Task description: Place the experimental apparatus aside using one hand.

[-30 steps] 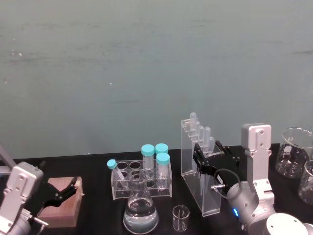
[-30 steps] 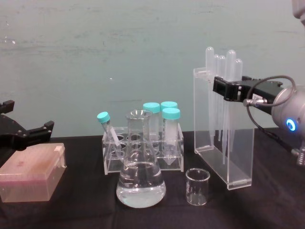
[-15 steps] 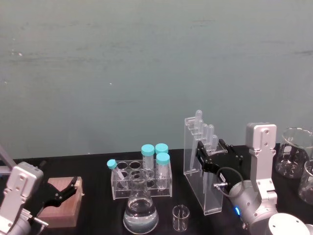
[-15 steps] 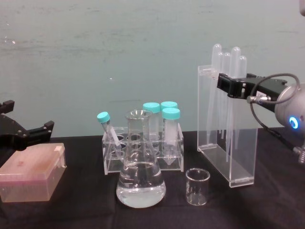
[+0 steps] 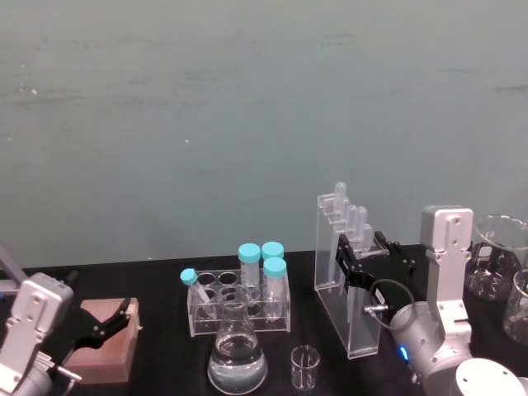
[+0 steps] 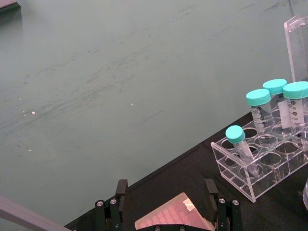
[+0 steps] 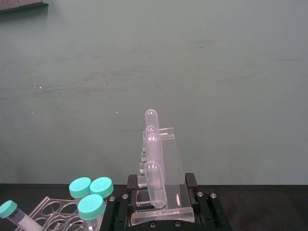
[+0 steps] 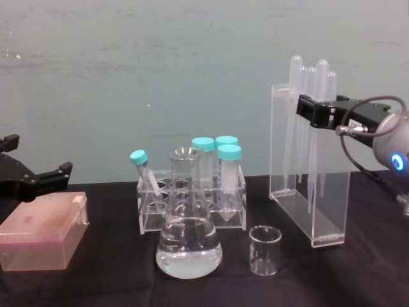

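The right gripper [image 8: 313, 112] is clenched on the upper part of the acrylic pipette stand [image 8: 291, 166], one black finger on each face of the clear panel. The right wrist view confirms both fingers pressed against the stand with the pipettes [image 8: 323, 70] rising between them. Behind the gripper, a blue ring light [image 8: 397, 161] glows on the silver-grey right arm, and a black cable loops along it.

The stand sits at the right of the group, leaning slightly, with its lower edge near the black table covering [image 8: 96, 281]. Whether the base touches the covering cannot be told.

Just in front of the stand and to its left, the small glass beaker [image 8: 264, 249] stands upright on the covering. The conical flask [image 8: 189, 236], about a third full of clear liquid, is upright to the left of the beaker. Directly behind the flask is a clear tube rack [image 8: 148, 204] holding three upright teal-capped tubes and one smaller capped tube that leans.

The left gripper [image 6: 165, 190] hangs idle at the far left, fingers spread apart and holding nothing, just above a pink box [image 8: 41, 236].

At the far right of the table, two large glass beakers [image 5: 499, 256] stand apart from the rest.

The covering is matte black. The wall [image 5: 247, 124] behind is flat teal-green with faint scuffs and specks.
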